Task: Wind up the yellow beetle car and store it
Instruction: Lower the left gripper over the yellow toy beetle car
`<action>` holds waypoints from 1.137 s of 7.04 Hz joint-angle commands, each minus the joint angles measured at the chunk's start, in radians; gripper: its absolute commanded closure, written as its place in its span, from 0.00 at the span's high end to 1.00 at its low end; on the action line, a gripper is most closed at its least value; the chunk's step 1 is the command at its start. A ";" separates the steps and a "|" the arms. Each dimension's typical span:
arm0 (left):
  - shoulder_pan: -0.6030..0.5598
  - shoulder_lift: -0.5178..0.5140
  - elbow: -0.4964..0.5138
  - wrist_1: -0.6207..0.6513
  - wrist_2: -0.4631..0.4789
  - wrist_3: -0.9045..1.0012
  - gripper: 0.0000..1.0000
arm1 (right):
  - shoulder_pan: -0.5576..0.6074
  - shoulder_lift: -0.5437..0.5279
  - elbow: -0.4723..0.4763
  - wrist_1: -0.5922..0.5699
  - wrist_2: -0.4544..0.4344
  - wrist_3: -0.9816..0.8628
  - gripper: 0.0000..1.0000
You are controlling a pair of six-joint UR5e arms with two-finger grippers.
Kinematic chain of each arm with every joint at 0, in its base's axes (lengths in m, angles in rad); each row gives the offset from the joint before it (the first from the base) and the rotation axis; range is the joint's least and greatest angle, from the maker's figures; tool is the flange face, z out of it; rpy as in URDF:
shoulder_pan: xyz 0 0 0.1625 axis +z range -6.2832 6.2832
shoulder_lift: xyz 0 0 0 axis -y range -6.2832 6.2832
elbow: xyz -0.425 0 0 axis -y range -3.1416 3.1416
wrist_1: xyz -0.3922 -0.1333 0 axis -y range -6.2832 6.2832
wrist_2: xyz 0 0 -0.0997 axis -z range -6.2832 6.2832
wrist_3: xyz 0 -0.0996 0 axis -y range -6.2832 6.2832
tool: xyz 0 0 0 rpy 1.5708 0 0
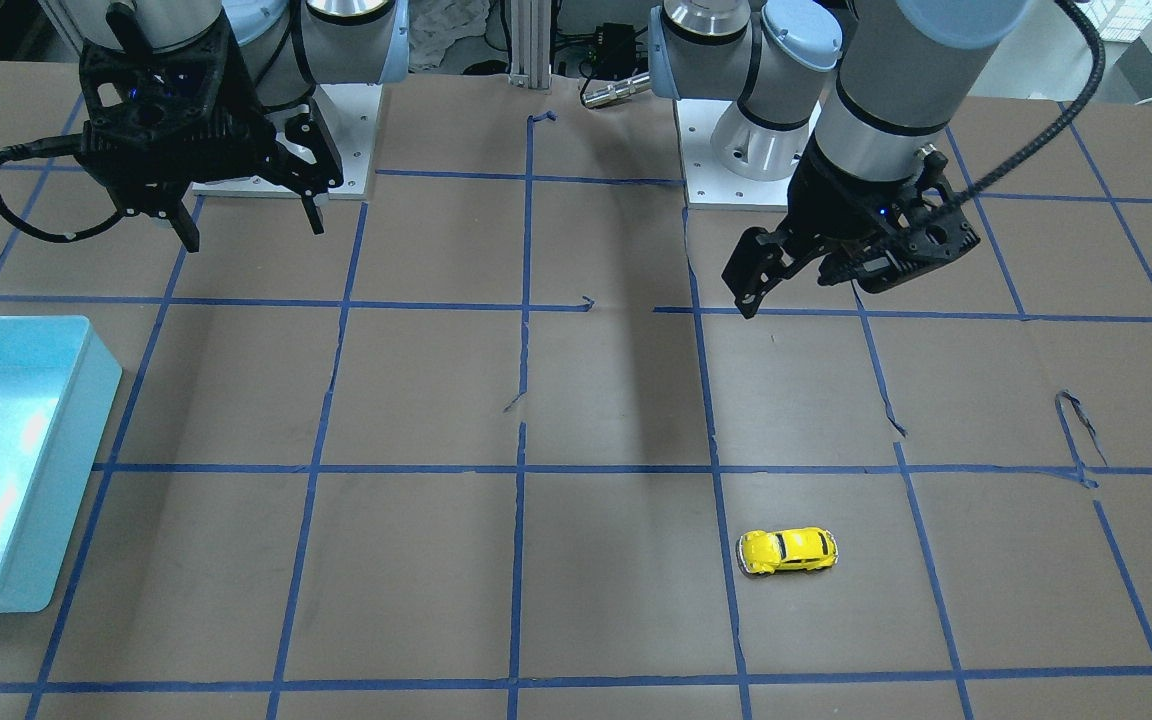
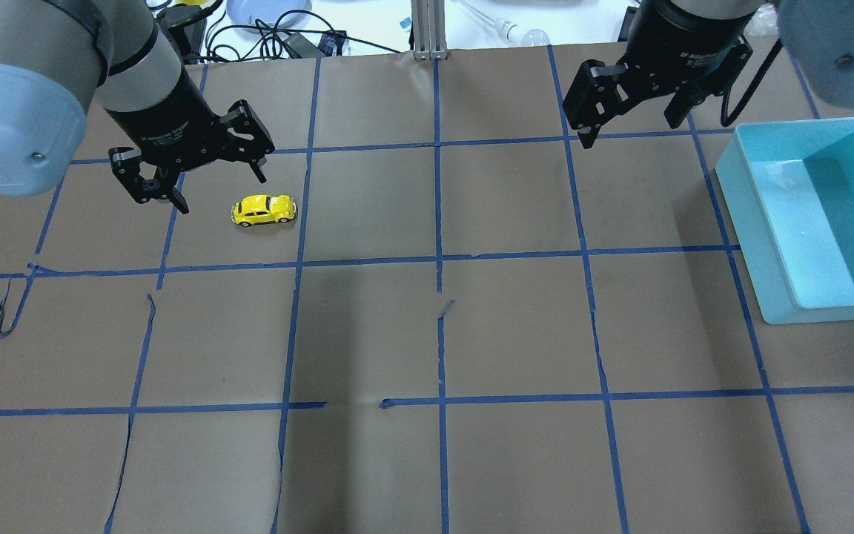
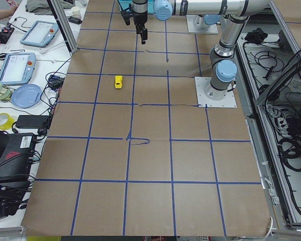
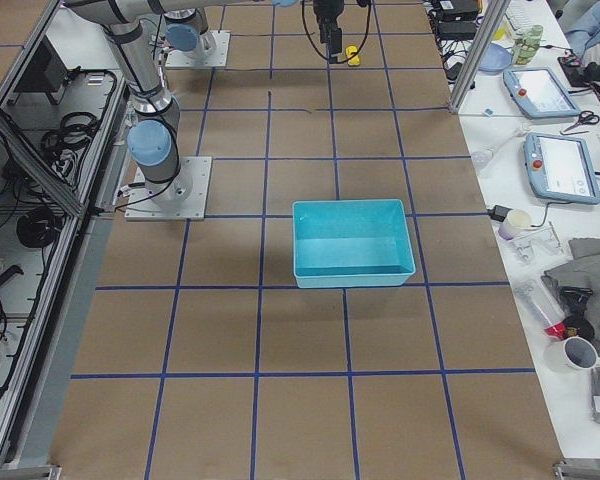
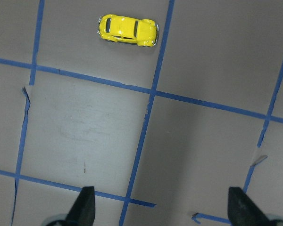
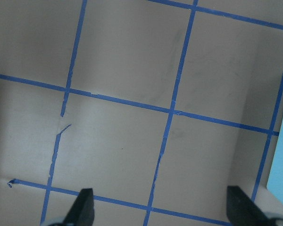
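The yellow beetle car (image 2: 264, 210) stands on its wheels on the brown table, alone in a taped square on my left side. It also shows in the front view (image 1: 787, 551) and near the top of the left wrist view (image 5: 128, 29). My left gripper (image 2: 222, 193) is open and empty, and hovers above the table just short of the car (image 1: 801, 295). Its fingertips (image 5: 86, 200) frame bare table. My right gripper (image 2: 629, 127) is open and empty, raised high at the far right beside the bin, and its fingertips (image 6: 84, 201) show over bare table.
A teal open bin (image 2: 749, 215) stands at the table's right side, seen empty in the right side view (image 4: 355, 272). Blue tape lines grid the brown paper cover, with some torn strips. Cables and tablets lie beyond the far edge.
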 commanded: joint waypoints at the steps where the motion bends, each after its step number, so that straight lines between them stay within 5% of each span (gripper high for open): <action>1: 0.048 -0.035 -0.033 0.065 0.002 -0.291 1.00 | -0.001 0.000 0.000 0.000 0.000 0.000 1.00; 5: 0.088 -0.153 -0.056 0.190 -0.008 -0.664 1.00 | -0.001 0.000 0.000 0.000 -0.003 0.000 1.00; 8: 0.092 -0.352 -0.060 0.471 -0.010 -0.751 1.00 | 0.001 0.000 0.000 0.000 -0.002 0.000 1.00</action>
